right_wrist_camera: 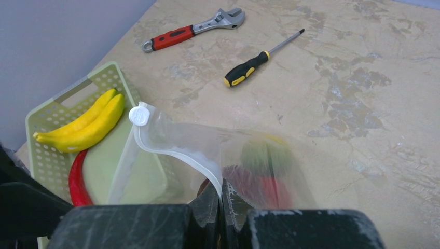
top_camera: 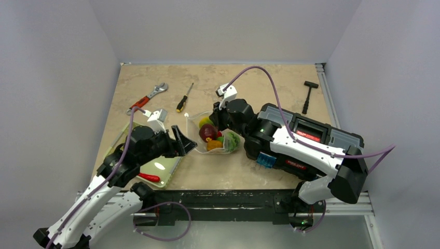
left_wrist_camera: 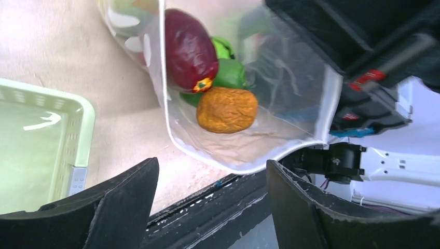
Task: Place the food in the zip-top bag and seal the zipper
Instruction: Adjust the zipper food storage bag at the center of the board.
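Beige tabletop: one zip-top bag in tight right jaws, left jaws apart, two bananas, one chilli.

You have one zip-top bag, one mesh basket, two bananas, one red chilli, one adjustable wrench, one screwdriver, one hammer and one toolbox. Bagged, you can count one maroon fruit and one orange piece; the green pieces overlap too much to count.

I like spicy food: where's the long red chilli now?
In the right wrist view, the red chilli lies in the pale green basket at far left, beside the yellow bananas.
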